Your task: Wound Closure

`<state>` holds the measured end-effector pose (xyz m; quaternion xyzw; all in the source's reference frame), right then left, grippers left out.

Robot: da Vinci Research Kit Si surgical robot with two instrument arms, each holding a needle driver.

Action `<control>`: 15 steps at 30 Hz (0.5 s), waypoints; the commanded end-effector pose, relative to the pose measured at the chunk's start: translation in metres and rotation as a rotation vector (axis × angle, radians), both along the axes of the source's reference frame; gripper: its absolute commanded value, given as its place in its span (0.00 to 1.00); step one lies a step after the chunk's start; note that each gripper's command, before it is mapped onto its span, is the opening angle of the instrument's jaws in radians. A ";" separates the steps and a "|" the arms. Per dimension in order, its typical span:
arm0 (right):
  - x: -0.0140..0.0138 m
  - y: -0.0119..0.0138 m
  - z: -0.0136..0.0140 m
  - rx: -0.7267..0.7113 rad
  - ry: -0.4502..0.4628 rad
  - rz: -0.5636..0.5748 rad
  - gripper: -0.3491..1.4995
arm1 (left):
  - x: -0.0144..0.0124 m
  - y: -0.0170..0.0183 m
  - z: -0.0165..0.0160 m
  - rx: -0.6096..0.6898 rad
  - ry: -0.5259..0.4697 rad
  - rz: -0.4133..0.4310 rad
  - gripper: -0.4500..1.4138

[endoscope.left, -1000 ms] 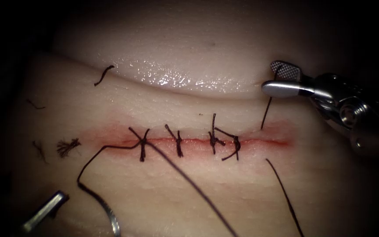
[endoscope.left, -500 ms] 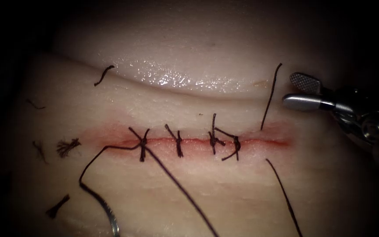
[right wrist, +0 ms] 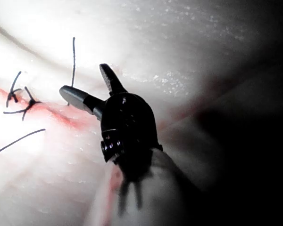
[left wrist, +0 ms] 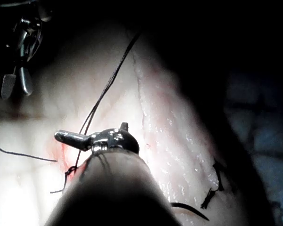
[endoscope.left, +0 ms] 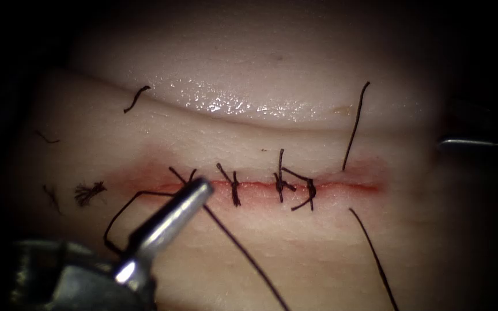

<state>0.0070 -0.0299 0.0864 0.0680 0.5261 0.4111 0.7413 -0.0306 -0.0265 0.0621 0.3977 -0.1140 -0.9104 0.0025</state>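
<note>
The pale, glistening pork tissue is crossed by a red, horizontal cut bearing four dark knotted stitches. The left arm's steel pincer is placed over the cut's left end, at the leftmost stitch; whether it is apart or together cannot be told. The right arm's pincer is spread apart and empty, well right of the cut. A long dark thread trails from the leftmost stitch. What appears to be the curved needle lies free on the tissue.

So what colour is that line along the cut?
Red: the fluid along the cut shows best in the endoscope view.
</note>
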 end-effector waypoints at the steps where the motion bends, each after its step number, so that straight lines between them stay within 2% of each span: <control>1: 0.0008 -0.0004 0.0006 0.000 -0.001 0.002 0.99 | -0.0006 -0.0005 0.0008 -0.003 0.006 0.012 0.82; 11: 0.0012 -0.0006 0.0010 -0.010 0.000 0.000 0.99 | -0.0032 -0.0006 0.0020 -0.101 0.071 0.102 0.75; 13: 0.0013 -0.0009 0.0010 -0.013 0.002 -0.001 0.99 | -0.0040 -0.0006 0.0021 -0.132 0.083 0.123 0.71; 15: 0.0013 -0.0012 0.0011 -0.016 0.002 0.000 0.99 | -0.0043 -0.0004 0.0021 -0.143 0.075 0.137 0.61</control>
